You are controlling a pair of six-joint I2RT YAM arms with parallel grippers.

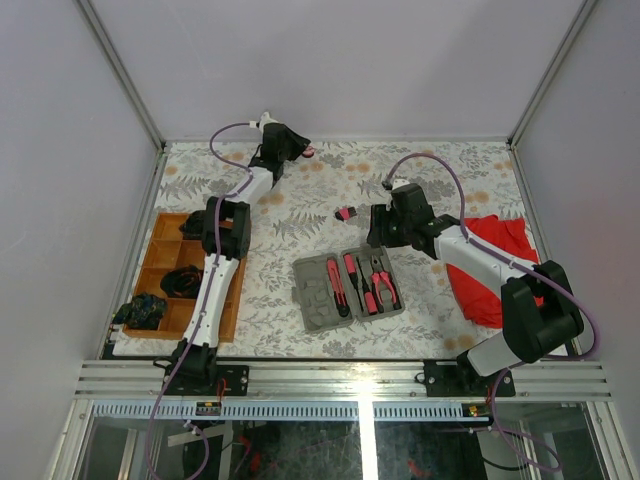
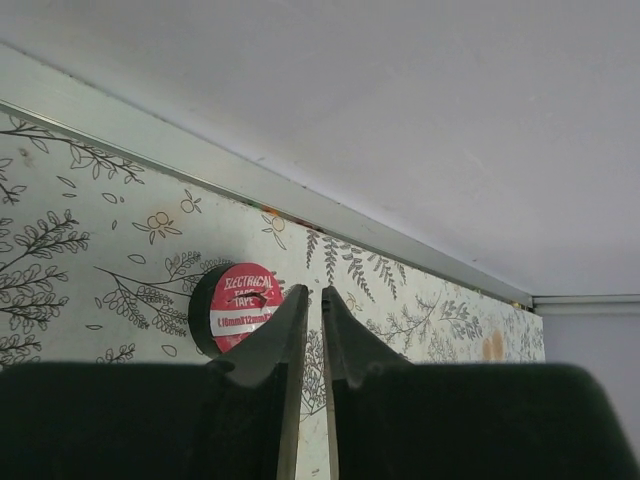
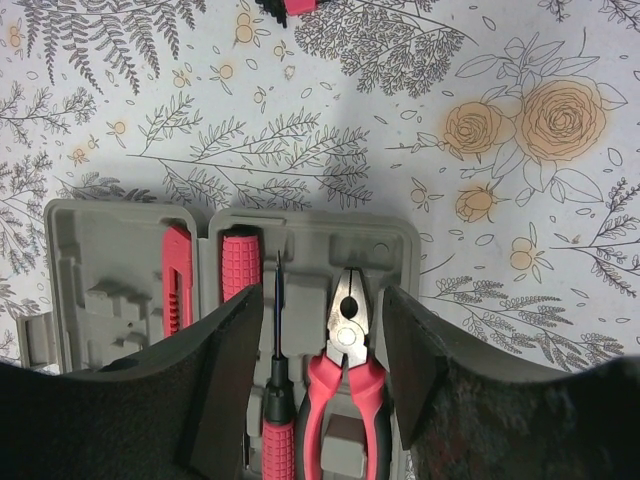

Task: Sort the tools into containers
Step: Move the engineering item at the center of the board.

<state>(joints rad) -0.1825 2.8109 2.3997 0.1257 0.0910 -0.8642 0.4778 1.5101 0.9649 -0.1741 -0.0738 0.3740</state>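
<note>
My left gripper (image 1: 298,148) (image 2: 314,290) reaches to the far edge of the table and is shut, with only a thin slit and nothing between its fingers. A black roll of electrical tape with a pink-red label (image 2: 235,300) (image 1: 309,151) lies flat just left of its tip. My right gripper (image 1: 377,226) (image 3: 322,292) hangs open over the far end of the grey case (image 1: 315,302) (image 3: 110,270). In the case lie pliers (image 1: 381,283) (image 3: 350,330), a screwdriver (image 3: 277,400) and a pink cutter (image 3: 177,275). A small pink-and-black tool (image 1: 346,213) (image 3: 290,8) lies loose beyond it.
The wooden tray (image 1: 163,256) sits at the left, partly under the left arm, with dark items (image 1: 182,282) in some compartments. A red cloth (image 1: 490,260) lies under the right arm. The back wall rail (image 2: 300,205) runs close behind the left gripper.
</note>
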